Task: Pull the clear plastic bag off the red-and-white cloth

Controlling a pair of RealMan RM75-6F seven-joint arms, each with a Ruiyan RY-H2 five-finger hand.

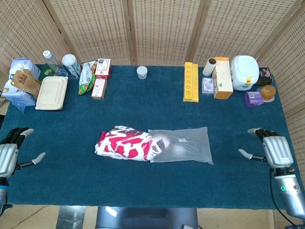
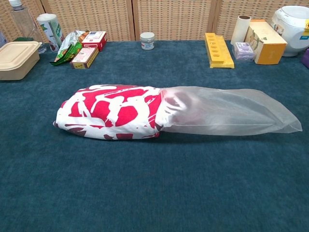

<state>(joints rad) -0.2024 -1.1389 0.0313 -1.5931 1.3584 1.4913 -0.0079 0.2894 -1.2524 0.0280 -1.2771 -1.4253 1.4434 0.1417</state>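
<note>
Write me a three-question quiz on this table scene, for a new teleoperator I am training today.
1. True or false: the clear plastic bag is fully off the red-and-white cloth.
2. Which hand is nearer the bag's closed end? A) left hand B) right hand
3. Fill in: both hands are ____ and touch nothing.

Key:
1. False; the bag's mouth overlaps one end of the cloth.
2. B
3. open
</note>
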